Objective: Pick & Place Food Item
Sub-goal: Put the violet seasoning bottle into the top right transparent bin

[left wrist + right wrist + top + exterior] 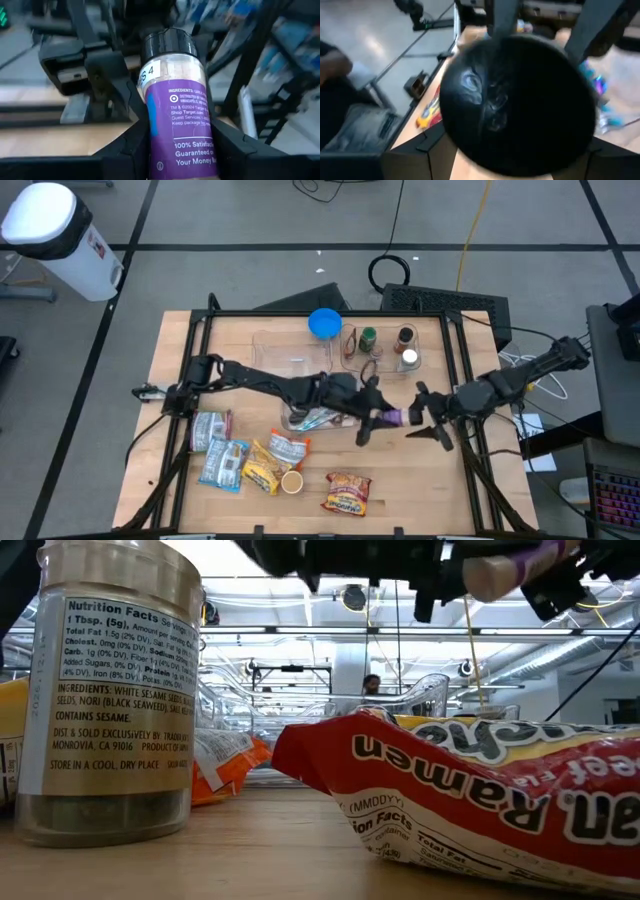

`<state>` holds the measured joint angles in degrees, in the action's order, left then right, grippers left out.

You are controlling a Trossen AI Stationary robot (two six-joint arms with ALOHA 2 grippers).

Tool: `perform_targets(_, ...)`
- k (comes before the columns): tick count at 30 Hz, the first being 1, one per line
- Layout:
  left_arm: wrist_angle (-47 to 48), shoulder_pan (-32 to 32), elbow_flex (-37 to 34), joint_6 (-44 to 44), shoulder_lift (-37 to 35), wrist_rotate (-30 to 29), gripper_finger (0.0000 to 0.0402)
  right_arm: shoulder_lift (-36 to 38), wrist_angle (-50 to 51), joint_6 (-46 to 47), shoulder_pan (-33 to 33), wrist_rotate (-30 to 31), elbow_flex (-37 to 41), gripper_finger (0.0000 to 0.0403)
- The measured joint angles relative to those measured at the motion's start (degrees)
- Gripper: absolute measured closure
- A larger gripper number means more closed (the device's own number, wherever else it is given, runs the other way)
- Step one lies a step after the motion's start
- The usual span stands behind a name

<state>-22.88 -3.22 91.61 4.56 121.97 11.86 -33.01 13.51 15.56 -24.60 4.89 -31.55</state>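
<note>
Wooden bench [420, 480] mid-handover — left pincer [375, 418] clamps the purple-labelled spice bottle [180, 115]; right pincer [432, 420], parted round its black cap, should close squarely before any release.

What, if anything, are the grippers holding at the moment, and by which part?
The left gripper clamps the purple-labelled spice jar around its lower body. The right gripper sits at the jar's black cap; it is not gripping it yet.
</note>
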Motion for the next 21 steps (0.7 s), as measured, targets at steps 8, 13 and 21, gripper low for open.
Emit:
perform_targets(8, -22.45, 5.68, -6.22, 0.55, 0.09, 8.74, 0.0241, 2.34, -8.30, -5.43, 0.27, 16.10, -0.05, 0.0159)
perform_targets(13, -25.81, 8.72, -7.82, 3.16, 0.07, 10.72, 0.0243, 1.02, -3.84, -10.35, 2.24, 22.63, -6.43, 0.0148)
perform_targets(21, -21.81, 9.73, -8.44, 2.04, 0.75, 12.00, 0.0244, -6.76, 3.28, -9.16, 5.76, 22.76, -18.71, 0.0091)
